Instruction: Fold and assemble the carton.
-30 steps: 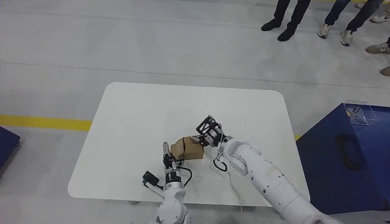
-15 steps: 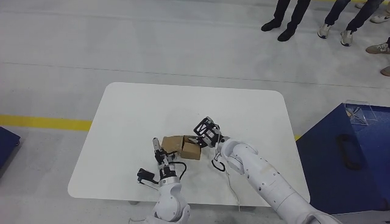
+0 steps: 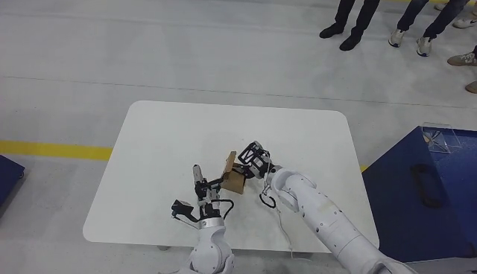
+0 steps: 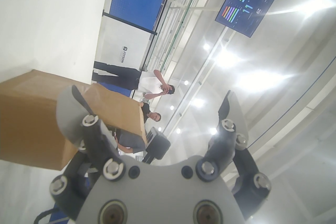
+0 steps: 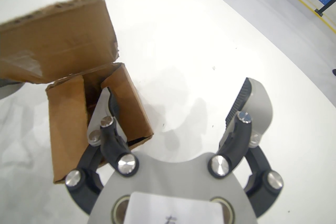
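The carton (image 3: 234, 177) sat low-centre in the top view, its flap (image 5: 57, 38) raised. Both pincers gaped wide and empty, the right gripper (image 5: 177, 89) with a finger at the open mouth, the left gripper (image 4: 151, 95) beside the outer wall. Folding well likely meant bracing with the left while pressing the flap down along its crease.

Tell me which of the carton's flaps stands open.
The large flap, raised up over the others; the two narrower flaps lie folded inward.
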`<state>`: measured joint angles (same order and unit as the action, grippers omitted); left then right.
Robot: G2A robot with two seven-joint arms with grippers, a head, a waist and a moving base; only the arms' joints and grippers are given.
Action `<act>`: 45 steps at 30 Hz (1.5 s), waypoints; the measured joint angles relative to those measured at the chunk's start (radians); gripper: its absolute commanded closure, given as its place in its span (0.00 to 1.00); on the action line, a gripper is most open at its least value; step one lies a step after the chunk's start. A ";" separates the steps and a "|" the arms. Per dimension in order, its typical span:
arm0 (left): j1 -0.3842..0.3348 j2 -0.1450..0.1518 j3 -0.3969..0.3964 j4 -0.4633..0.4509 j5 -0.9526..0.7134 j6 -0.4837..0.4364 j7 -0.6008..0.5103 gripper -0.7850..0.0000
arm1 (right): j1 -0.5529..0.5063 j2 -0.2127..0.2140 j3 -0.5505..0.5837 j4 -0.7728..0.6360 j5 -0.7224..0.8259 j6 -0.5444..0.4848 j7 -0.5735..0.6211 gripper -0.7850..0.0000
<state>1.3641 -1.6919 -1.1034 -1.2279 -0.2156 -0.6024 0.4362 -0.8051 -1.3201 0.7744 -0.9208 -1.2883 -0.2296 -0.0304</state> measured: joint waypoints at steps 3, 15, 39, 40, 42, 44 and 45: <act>-0.005 -0.004 0.004 0.008 0.006 0.017 0.005 0.00 | 0.000 0.007 0.029 0.001 -0.005 0.006 -0.014 0.00; -0.006 -0.012 0.002 0.003 -0.003 0.065 -0.013 0.00 | -0.041 0.028 0.094 -0.051 -0.034 -0.037 0.011 0.00; -0.094 -0.026 -0.066 -0.025 -0.002 0.125 0.086 0.00 | -0.090 0.057 0.239 -0.092 -0.006 -0.082 0.116 0.00; -0.109 -0.027 -0.064 -0.016 0.011 0.123 0.094 0.00 | -0.089 0.058 0.243 -0.086 -0.003 -0.086 0.128 0.00; -0.145 -0.034 -0.051 0.015 0.035 0.132 0.103 0.00 | -0.084 0.056 0.246 -0.072 0.004 -0.088 0.136 0.00; -0.183 -0.038 -0.043 0.057 0.050 0.159 0.109 0.00 | -0.079 0.054 0.245 -0.061 0.011 -0.095 0.136 0.00; -0.212 -0.041 -0.040 0.090 0.067 0.182 0.123 0.00 | -0.074 0.053 0.244 -0.055 0.012 -0.097 0.136 0.00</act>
<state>1.1520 -1.7334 -1.1439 -1.1377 -0.1482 -0.4200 0.5596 -0.8795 -1.2674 1.0183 -0.9756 -1.2763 -0.3267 0.1059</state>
